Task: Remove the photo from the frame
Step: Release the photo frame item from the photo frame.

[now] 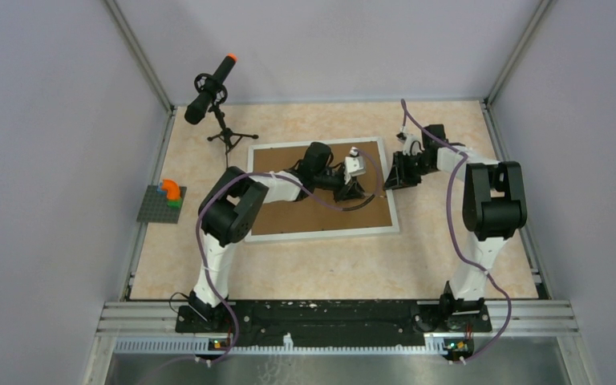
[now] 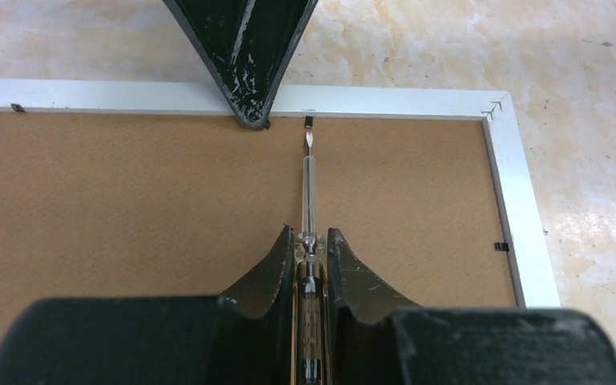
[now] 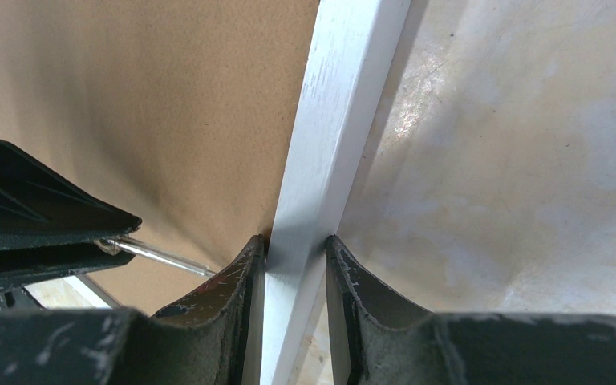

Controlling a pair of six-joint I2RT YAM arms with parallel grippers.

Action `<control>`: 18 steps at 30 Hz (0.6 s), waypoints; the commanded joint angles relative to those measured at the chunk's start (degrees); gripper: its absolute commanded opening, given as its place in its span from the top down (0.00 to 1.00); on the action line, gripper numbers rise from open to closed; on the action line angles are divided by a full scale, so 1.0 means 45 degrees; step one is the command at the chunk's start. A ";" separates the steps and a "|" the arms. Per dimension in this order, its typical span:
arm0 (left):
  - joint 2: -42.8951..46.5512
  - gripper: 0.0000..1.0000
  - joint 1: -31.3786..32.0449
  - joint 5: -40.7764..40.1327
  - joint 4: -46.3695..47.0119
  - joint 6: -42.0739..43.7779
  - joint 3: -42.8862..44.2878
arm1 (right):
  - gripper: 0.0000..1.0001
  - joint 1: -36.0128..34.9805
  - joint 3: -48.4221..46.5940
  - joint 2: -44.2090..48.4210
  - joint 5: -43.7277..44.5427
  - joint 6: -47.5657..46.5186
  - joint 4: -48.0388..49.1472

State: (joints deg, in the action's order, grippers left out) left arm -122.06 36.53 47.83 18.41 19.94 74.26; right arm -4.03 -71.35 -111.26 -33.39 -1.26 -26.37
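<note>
Along the frame's [image 1: 321, 233] rail nearest the right arm, the right gripper [image 3: 295, 245] is clamped narrow on the white border, one finger on each side of it. The frame lies face down on the table [image 1: 329, 273], brown backing board [image 2: 128, 208] uppermost. The photo is not visible; it is judged to sit beneath that board. The left gripper [image 2: 313, 237] is closed on a screwdriver [image 2: 309, 184]. The blade tip sits just short of a small black retaining tab [image 2: 309, 122] at the inner edge of the same rail, right beside the right gripper's inner finger. A second tab [image 2: 501, 247] shows on the adjoining rail.

Risks noted:
- The blade may ride over the tab and skid onto the rail, scoring the white finish, or strike the neighbouring finger.
- A steep downward push could pierce the board and mark the print below.
- Should the clamp on the rail slip, the frame would slide away from the blade.
- The slim shaft may twist in the grip under side load.
</note>
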 commanded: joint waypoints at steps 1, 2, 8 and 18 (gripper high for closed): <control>0.0320 1.00 -0.0287 -0.0529 -0.0790 0.0198 -0.0078 | 1.00 -0.0577 0.0304 -0.0977 0.0702 -0.0661 -0.0673; 0.0240 1.00 -0.0279 -0.0520 -0.0791 0.0138 -0.0003 | 1.00 -0.0570 0.0296 -0.0995 0.0686 -0.0659 -0.0691; 0.0031 1.00 -0.0031 -0.0013 -0.0811 0.0383 0.0203 | 1.00 -0.0574 0.0268 -0.1017 0.0691 -0.0639 -0.0661; -0.0280 1.00 0.0176 0.0377 -0.0961 0.0504 0.0535 | 1.00 -0.0569 0.0361 -0.1007 0.0672 -0.0566 -0.0607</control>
State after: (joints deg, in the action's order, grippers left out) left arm -122.15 36.45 48.60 17.37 21.21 74.76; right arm -4.03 -71.72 -111.55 -33.61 -1.30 -26.68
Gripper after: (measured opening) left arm 0.201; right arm 0.282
